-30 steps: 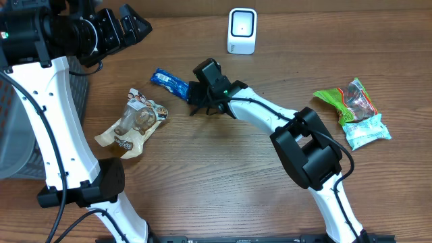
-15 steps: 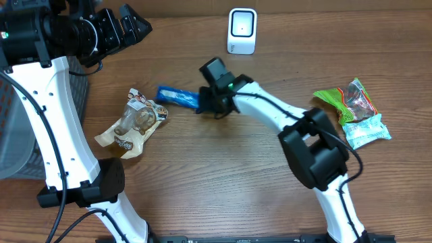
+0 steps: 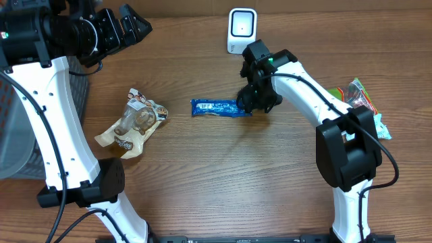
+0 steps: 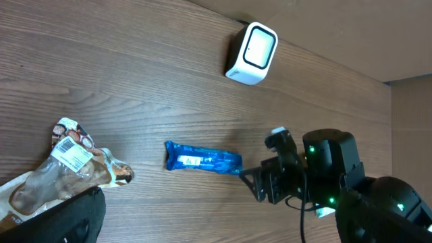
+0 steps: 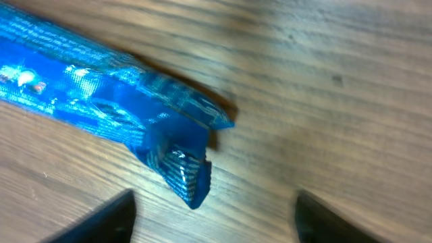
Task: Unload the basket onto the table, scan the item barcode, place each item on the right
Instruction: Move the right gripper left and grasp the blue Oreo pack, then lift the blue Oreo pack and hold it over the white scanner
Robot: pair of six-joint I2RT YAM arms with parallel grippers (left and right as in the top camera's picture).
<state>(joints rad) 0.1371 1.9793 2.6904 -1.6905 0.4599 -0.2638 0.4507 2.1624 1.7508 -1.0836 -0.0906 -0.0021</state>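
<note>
I am holding my right gripper (image 5: 214,196) low over the table (image 3: 202,175) with its jaws apart, one finger (image 5: 108,219) showing on each side of my wrist view and nothing clamped between them. The crimped end of the blue snack bar (image 3: 219,108) is lying just ahead of the gap, touching neither finger. The bar is resting flat on the wood, running left to right, with a pale printed patch facing up near its other end. To its left, well apart, a brown-and-white pouch (image 3: 131,123) is lying crumpled. On my right side, green and pale packets (image 3: 356,111) are sitting partly behind my right arm. Farther back, the white scanner (image 3: 241,30) is standing near the table's far edge, beyond the bar and apart from it. I am carrying my left gripper (image 3: 140,23) high at the far left corner, jaws spread wide and gripping nothing.
</note>
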